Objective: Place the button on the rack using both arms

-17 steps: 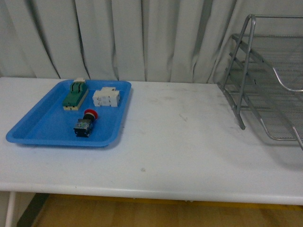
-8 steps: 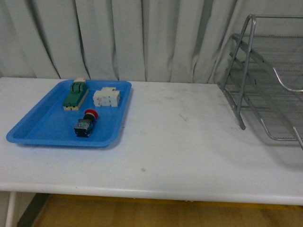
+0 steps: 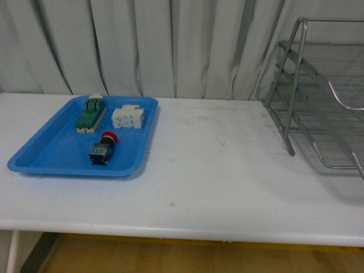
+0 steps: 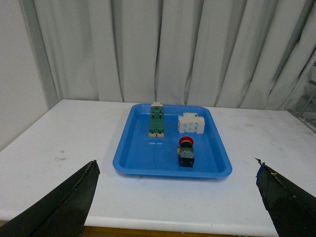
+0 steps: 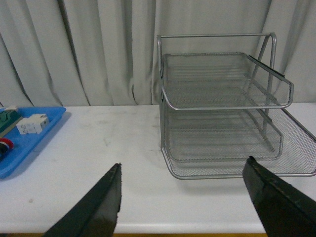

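The button (image 3: pixel 102 149) has a red cap and a dark body and lies in the blue tray (image 3: pixel 45 153) at the table's left; it also shows in the left wrist view as the button (image 4: pixel 186 151). The silver wire rack (image 3: pixel 318 108) stands at the table's right, and its three tiers face the right wrist camera as the rack (image 5: pixel 222 113). My left gripper (image 4: pixel 175 170) is open and hangs back from the tray, well short of the button. The right gripper (image 5: pixel 182 170) is open too, in front of the rack with nothing between its fingers. Neither arm shows in the front view.
A green-topped block (image 3: pixel 91 114) and a white block (image 3: pixel 128 117) lie at the tray's far end. Bare white table (image 3: pixel 216 170) spreads between tray and rack. Grey curtains hang behind the table, whose front edge runs close to both grippers.
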